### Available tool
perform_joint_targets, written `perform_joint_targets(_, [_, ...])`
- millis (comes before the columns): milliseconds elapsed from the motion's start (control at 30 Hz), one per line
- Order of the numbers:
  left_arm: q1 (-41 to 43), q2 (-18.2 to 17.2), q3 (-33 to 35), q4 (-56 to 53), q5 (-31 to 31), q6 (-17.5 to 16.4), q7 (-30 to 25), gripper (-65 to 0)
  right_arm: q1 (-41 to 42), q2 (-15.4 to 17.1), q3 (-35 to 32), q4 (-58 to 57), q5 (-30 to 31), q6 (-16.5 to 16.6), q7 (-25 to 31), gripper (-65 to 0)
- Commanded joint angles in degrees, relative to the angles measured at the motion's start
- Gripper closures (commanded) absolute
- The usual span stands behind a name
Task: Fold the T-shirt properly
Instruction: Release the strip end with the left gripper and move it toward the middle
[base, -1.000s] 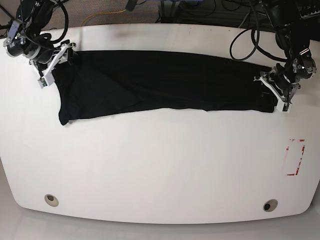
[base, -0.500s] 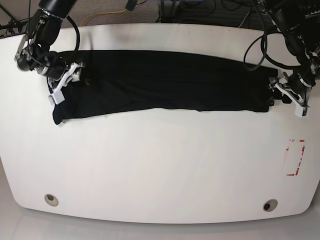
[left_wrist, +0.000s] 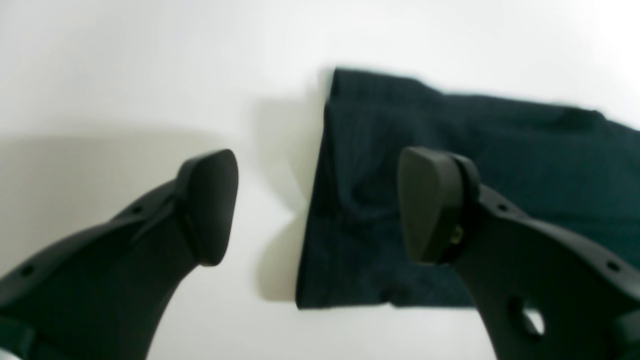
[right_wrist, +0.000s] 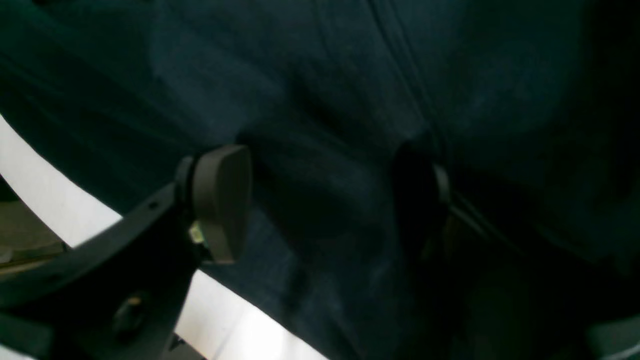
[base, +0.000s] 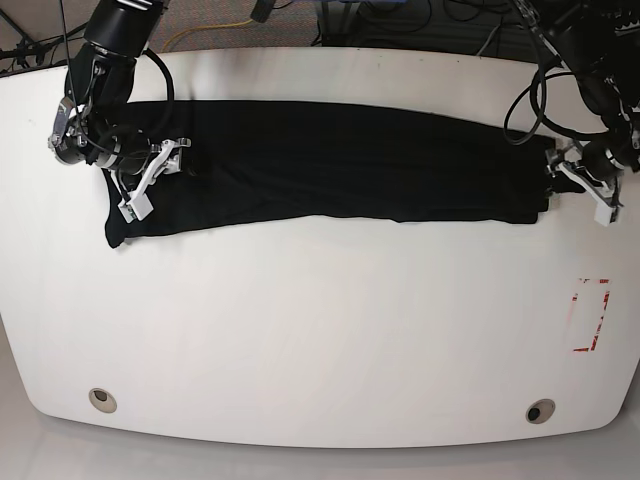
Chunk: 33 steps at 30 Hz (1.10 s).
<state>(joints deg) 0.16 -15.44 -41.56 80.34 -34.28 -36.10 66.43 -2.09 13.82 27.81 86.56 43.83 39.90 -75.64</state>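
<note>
The black T-shirt lies as a long folded band across the far half of the white table. My right gripper hangs over the shirt's left end, open; in the right wrist view dark fabric fills the space under and between the fingers. My left gripper is at the shirt's right end, open. In the left wrist view one finger is over bare table and the other over the shirt, whose straight edge lies between them.
A red-marked rectangle sits on the table at the right. Two round holes lie near the front edge. Cables hang behind the back edge.
The right gripper has moved inward and toward the front over the shirt's left end. The left gripper has shifted outward past the shirt's right end. The shirt's left end has shifted slightly.
</note>
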Motion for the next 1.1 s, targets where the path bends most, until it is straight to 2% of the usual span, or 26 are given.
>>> perform_joint_targets(0, [-0.91, -0.78, 2.22, -2.14, -1.10, -0.52, -1.25, -46.7, 0.64, 0.72, 0.27, 0.86, 0.61, 0.10, 0.34, -41.5])
perform_joint_targets(200, [-0.91, -0.78, 5.65, -6.62, -1.19, -0.52, -1.34, -46.7, 0.64, 0.64, 0.27, 0.86, 0.61, 0.10, 0.34, -41.5])
perform_joint_targets(333, [-0.91, -0.78, 6.97, -9.96, -1.19, -0.52, -1.34, -44.3, 0.64, 0.64, 0.27, 0.86, 0.25, 0.10, 0.34, -41.5])
perform_joint_targets(367, [-1.00, -0.69, 6.97, -10.66, -1.19, -0.52, -1.34, -40.3, 0.72, 0.64, 0.27, 0.86, 0.17, 0.10, 0.34, -41.5])
perform_joint_targets(467, [-1.00, -0.51, 6.79, -11.02, -1.19, -0.52, -1.34, -18.2, 0.81, 0.64, 0.27, 0.86, 0.17, 0.10, 0.43, -40.6])
perform_joint_targets(500, [-0.91, -0.51, 6.79, -11.02, -1.28, -0.52, -1.34, -7.1, 0.81, 0.64, 0.27, 0.86, 0.17, 0.10, 0.43, -38.0])
perform_joint_targets(533, [-0.91, -0.51, 6.70, -10.93, -1.28, -0.52, -1.16, 0.0, 0.81, 0.64, 0.27, 0.86, 0.08, 0.10, 0.43, -33.9])
perform_joint_targets(667, [0.32, -0.51, 3.63, -8.82, -1.81, -1.66, -0.98, 0.0, 0.81, 0.64, 0.27, 0.69, 0.08, 0.10, 2.71, -13.3])
perform_joint_targets(733, [1.90, -0.43, 1.96, -4.86, -3.30, -3.07, -0.81, 0.0, 0.81, 0.64, 0.27, 0.69, 0.08, 0.10, 3.15, -7.5])
perform_joint_targets(967, [5.15, -0.34, 1.69, 13.16, -10.77, -3.42, 7.37, 0.0, 0.81, 0.72, 0.19, -2.83, 0.08, 0.10, 3.50, -10.0])
perform_joint_targets(1067, [4.98, 2.12, 1.78, 17.82, -13.15, -3.42, 10.53, 0.0, 0.99, 0.72, 0.10, -4.94, 0.08, 0.10, 3.68, -10.0])
